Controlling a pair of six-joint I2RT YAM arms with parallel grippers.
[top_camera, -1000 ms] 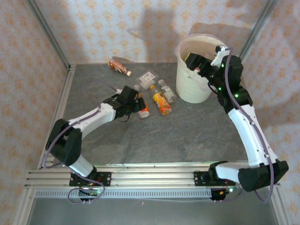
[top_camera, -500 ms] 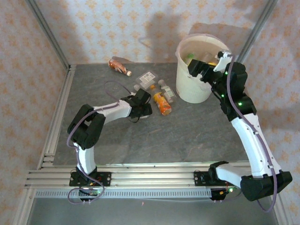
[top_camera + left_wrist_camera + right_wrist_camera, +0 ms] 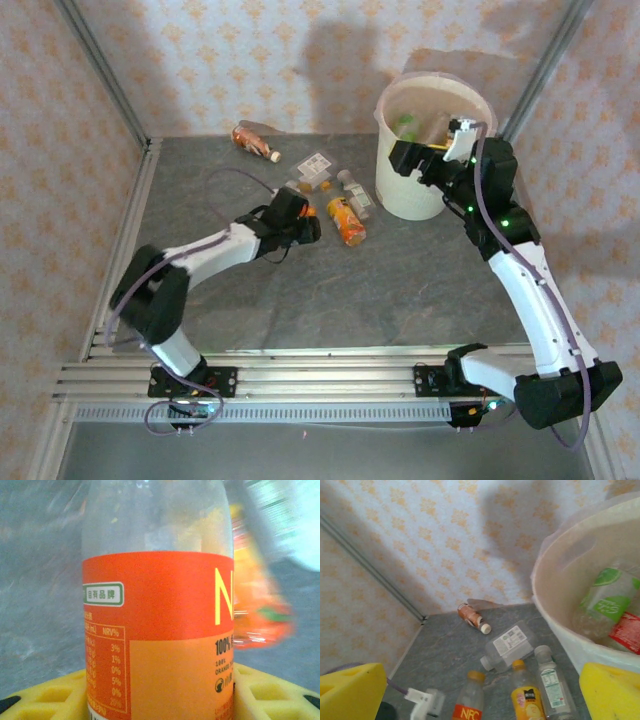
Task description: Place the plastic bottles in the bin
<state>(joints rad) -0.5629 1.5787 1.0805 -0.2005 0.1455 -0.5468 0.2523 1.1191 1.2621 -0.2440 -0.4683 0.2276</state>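
Note:
My left gripper [image 3: 300,224] is shut on an orange-labelled plastic bottle [image 3: 157,615] just off the table; its yellow pads [image 3: 45,696] press against both sides of the label. The bottle's orange cap [image 3: 311,211] pokes out past the gripper. Just beyond lie a yellow-orange bottle [image 3: 346,220], a grey-capped clear bottle [image 3: 353,192] and a flat clear bottle [image 3: 313,168]. A brown bottle [image 3: 255,142] lies near the back wall. My right gripper [image 3: 405,158] hangs open over the near-left rim of the white bin [image 3: 410,202], which holds a green-labelled bottle [image 3: 607,595] and others.
Patterned walls and metal frame posts [image 3: 105,75] close in the table at the back and left. The grey tabletop [image 3: 380,290] stretches bare between the bottles and the arm bases. A cable connector [image 3: 422,702] of the left arm shows beside the held bottle.
My left gripper has closed on the orange-labelled bottle and shifted slightly to the right. My right gripper has moved only slightly over the bin's near-left rim, still open.

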